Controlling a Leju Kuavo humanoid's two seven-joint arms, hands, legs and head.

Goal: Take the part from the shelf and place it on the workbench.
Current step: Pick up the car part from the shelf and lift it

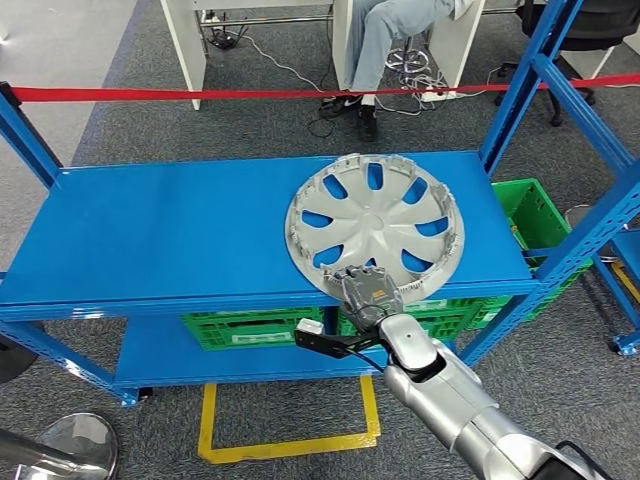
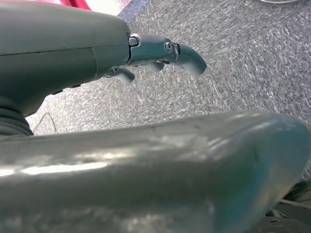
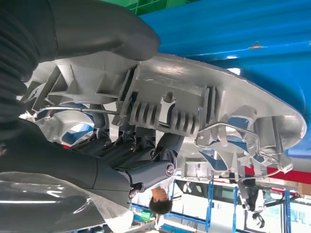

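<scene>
The part is a silver wheel cover [image 1: 375, 225] lying on the right half of the blue shelf [image 1: 166, 230], its near rim reaching over the shelf's front edge. My right hand [image 1: 368, 293] grips that near rim. In the right wrist view the thumb [image 3: 102, 29] lies on one face of the wheel cover [image 3: 176, 92] and the dark fingers [image 3: 146, 165] press the ribbed other face. My left hand [image 2: 92, 58] hangs over grey carpet, its fingers [image 2: 161, 51] bent and holding nothing.
Green crates [image 1: 234, 328] stand on the lower shelf, and another green crate [image 1: 536, 215] sits to the right. Blue uprights [image 1: 521, 85] frame the shelf's right end. Behind it run red tape [image 1: 226, 94] and a seated person [image 1: 377, 40]. A yellow floor marking [image 1: 287, 445] lies below.
</scene>
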